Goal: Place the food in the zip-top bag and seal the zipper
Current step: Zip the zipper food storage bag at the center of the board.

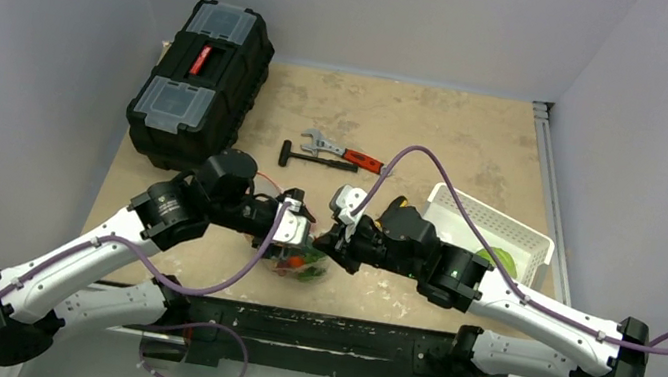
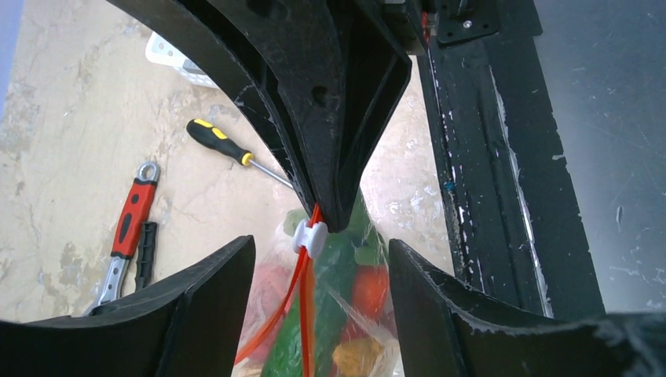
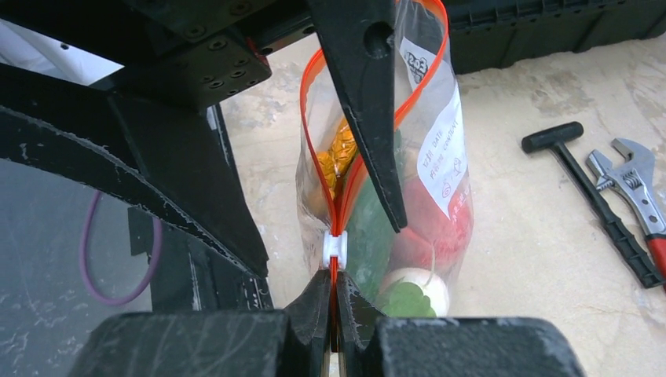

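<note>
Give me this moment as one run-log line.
stage: sealing | food: pieces inside zip-top bag | zipper: parted past slider | right gripper: jaws shut on zipper | left gripper: jaws open astride bag

A black toolbox (image 1: 199,86) with two clear-lidded compartments and a red latch sits at an angle at the far left corner of the table (image 1: 459,138), whose top is mottled beige. Near the middle of the table lies a red-handled adjustable wrench (image 1: 344,153), its silver jaw pointing toward the toolbox. Just beside it, on the near side, a black T-headed tool (image 1: 314,160) lies roughly parallel; whether the two touch cannot be told. A screwdriver (image 2: 228,149) with a black and yellow handle lies near them. A white slotted basket (image 1: 488,211) stands by the right edge. A scuffed black rail (image 1: 327,334) runs along the near edge.
</note>
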Controlling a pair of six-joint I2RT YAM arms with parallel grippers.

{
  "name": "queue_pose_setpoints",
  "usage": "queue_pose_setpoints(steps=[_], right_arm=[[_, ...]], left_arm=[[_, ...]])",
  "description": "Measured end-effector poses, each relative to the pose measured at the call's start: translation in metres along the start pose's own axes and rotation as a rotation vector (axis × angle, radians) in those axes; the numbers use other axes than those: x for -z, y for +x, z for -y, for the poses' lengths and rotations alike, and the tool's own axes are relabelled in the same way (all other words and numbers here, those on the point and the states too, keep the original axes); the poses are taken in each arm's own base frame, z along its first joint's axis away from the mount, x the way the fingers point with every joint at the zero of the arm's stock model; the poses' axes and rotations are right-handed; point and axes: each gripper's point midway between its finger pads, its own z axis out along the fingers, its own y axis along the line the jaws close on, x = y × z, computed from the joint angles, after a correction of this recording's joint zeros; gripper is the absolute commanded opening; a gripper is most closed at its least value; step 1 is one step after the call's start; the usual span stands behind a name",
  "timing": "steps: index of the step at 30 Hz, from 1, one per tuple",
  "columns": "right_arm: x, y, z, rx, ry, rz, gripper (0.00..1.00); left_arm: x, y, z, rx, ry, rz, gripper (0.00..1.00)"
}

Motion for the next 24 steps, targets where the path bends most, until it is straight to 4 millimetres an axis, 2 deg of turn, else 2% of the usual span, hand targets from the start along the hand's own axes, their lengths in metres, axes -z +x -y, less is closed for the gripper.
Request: queue_pose_setpoints(steps=[5, 12, 16, 24], right_arm=[[0.000, 0.001, -0.004, 0.009, -0.023, -0.002, 0.00], [0.000, 0.002, -0.005, 0.011, -0.029, -0.007, 0.00], [0.000, 0.003, -0.005, 0.012, -0.030, -0.011, 0.00], [-0.003, 0.002, 0.006, -0.025, 0.061, -0.004, 0.00]], left_arm=[[-0.004, -0.005, 0.001, 0.013, 0.019, 0.025, 0.35], [-0.007, -0.005, 0.004, 0.027, 0.046, 0.033, 0.17], [-0.008, -0.005, 0.006, 0.031, 0.055, 0.034, 0.02], [-0.007, -0.001, -0.002, 0.026, 0.013, 0.010, 0.00]])
